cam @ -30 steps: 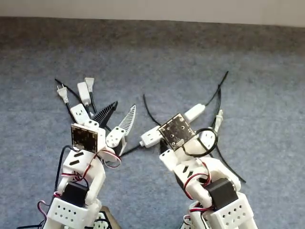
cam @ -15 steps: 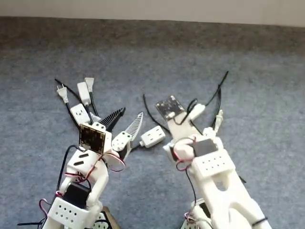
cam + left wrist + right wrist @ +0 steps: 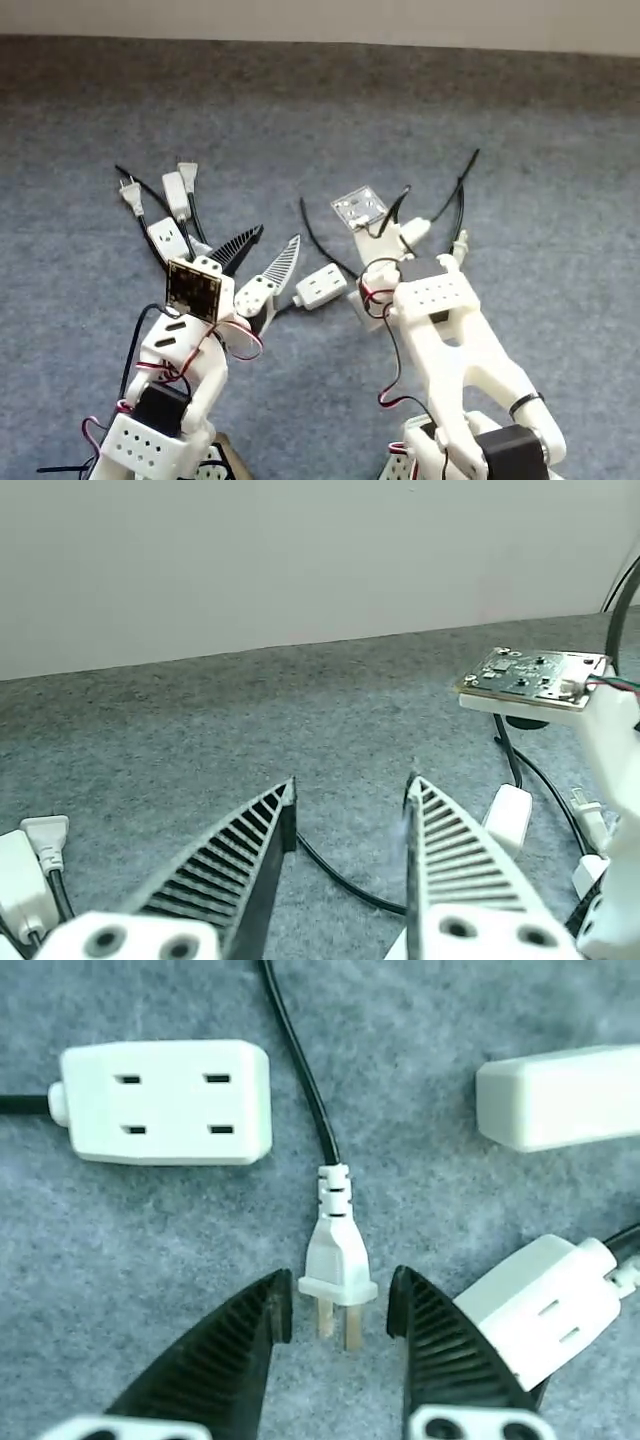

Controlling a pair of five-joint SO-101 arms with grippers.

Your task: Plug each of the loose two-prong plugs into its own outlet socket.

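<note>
My right gripper [image 3: 340, 1308] is open and hangs low over the grey carpet, its black fingers on either side of a loose white two-prong plug [image 3: 338, 1260] whose prongs point toward the wrist. Close by lie a white two-socket outlet block [image 3: 165, 1100], a second outlet [image 3: 545, 1305] and a plain white block [image 3: 560, 1095]. My left gripper [image 3: 278, 236] is open and holds nothing; it is raised near an outlet block [image 3: 322, 285]. To its left lie two more plugs [image 3: 130, 192] [image 3: 187, 172] and outlets [image 3: 165, 238].
Black cords [image 3: 455, 195] trail over the carpet [image 3: 520, 130] around the right arm. The right arm's camera board [image 3: 530, 675] hangs ahead of my left gripper [image 3: 350, 783]. The far quarter of the carpet is bare up to the wall.
The right arm has unfolded and stretched forward, carrying its wrist toward the far side over the plug and outlets. The left arm shifted slightly right early on, then held still.
</note>
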